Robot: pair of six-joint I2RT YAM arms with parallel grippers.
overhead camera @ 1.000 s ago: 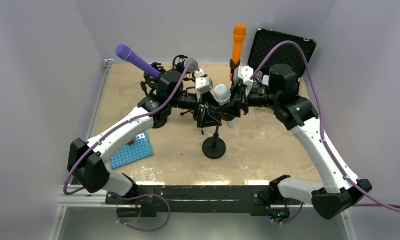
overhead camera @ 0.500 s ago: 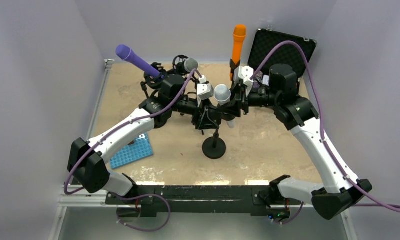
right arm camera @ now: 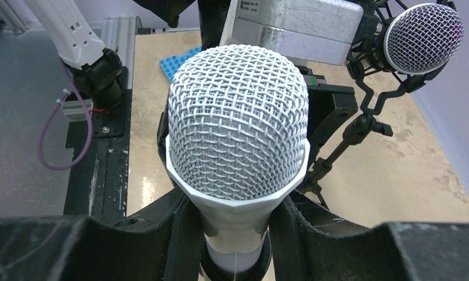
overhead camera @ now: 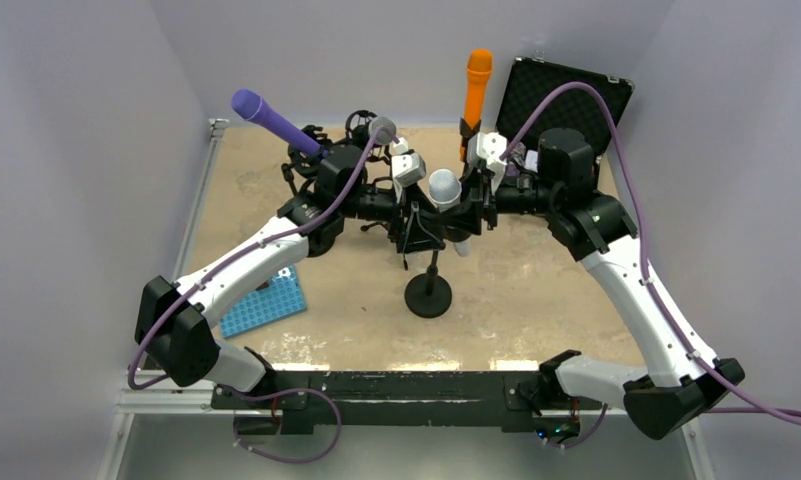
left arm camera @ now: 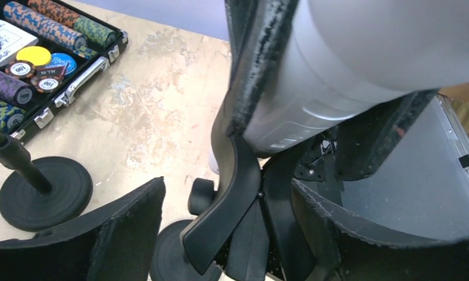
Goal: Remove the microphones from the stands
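Note:
The white microphone (overhead camera: 444, 187) with a mesh head (right arm camera: 238, 134) stands tilted in the black clip (left arm camera: 232, 193) of the centre stand, above its round base (overhead camera: 428, 296). My right gripper (overhead camera: 456, 212) comes from the right and is shut on the microphone's body just under the head (right arm camera: 238, 234). My left gripper (overhead camera: 418, 222) reaches in from the left. Its jaws stand open around the stand's clip (left arm camera: 232, 234), and a gap shows between the left finger (left arm camera: 115, 234) and the clip. In the left wrist view the microphone's pale body (left arm camera: 337, 70) looms above.
A purple microphone (overhead camera: 266, 115), a grey one in a shock mount (overhead camera: 380, 128) and an orange one (overhead camera: 477, 85) stand on stands at the back. An open black case (overhead camera: 566, 95) holds poker chips (left arm camera: 33, 58). A blue tray (overhead camera: 264, 303) lies front left.
The left gripper's jaws narrowed around the stand's clip. The right gripper and the microphone have hardly moved.

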